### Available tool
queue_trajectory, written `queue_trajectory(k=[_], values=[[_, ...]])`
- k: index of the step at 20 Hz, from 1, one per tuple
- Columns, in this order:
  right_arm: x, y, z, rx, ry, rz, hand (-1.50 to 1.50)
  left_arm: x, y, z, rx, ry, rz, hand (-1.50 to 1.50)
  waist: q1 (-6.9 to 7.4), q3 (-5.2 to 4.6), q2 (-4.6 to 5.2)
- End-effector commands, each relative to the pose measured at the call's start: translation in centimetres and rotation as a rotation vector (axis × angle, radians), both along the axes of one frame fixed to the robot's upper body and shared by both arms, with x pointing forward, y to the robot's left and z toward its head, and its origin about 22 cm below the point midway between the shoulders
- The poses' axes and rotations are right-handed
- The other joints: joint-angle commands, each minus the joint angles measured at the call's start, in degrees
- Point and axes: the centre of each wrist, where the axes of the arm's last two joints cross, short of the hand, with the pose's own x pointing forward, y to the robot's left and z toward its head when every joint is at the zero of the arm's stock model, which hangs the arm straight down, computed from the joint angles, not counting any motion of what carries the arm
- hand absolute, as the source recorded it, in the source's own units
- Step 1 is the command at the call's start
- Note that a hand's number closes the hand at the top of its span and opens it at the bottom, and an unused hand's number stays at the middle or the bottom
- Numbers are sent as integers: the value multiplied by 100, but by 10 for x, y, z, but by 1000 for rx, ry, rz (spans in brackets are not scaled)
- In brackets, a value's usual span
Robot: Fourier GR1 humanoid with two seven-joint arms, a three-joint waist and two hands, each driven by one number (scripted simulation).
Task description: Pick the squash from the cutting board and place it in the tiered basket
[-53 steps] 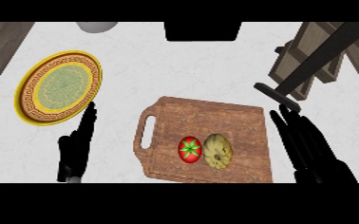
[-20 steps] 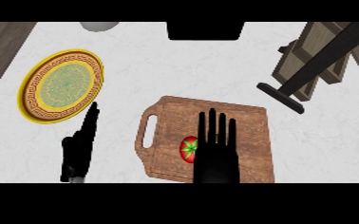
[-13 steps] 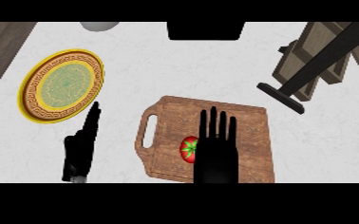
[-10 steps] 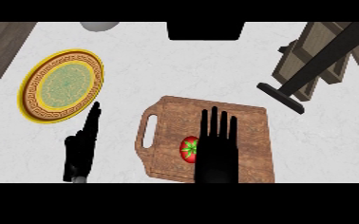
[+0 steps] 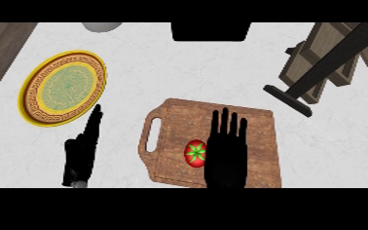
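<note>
A wooden cutting board point(image 5: 179, 122) with a handle slot lies at the lower middle of the counter. My right hand point(image 5: 226, 153) is spread flat over the board's middle, fingers straight and pointing away from me. It covers the spot where the squash lay, so the squash is hidden. A red tomato point(image 5: 194, 152) with a green stem sits just left of that hand. The tiered basket point(image 5: 327, 58), a wooden rack on a dark stand, rises at the upper right. My left hand point(image 5: 82, 151) rests open on the counter left of the board.
A yellow-rimmed green plate point(image 5: 63, 85) sits at the left. A dark box point(image 5: 211, 30) is at the back centre and a pale round object point(image 5: 102, 26) at the back left. The basket's black foot point(image 5: 287, 100) reaches toward the board's far right corner.
Since 2.6 s ago my right hand has swung from the board's right side to over its middle, covering the squash. Over the last second that hand has shifted slightly to the right.
</note>
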Motion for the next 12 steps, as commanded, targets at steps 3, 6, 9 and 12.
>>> queue_trajectory(k=[3,6,9,12], values=[[7,6,-5,-52,54,-140,-150,-3,9,-5,-18,53,8,0,7,-26,21],[20,-6,-1,-25,50,-139,-150,3,-8,-9,10,50,13,0,-26,-25,20],[21,-2,-9,-24,32,-127,150,-4,15,4,3,36,24,0,-2,-24,17],[9,-1,-23,-59,61,-85,150,-2,6,-9,-11,44,18,0,-19,-26,18]])
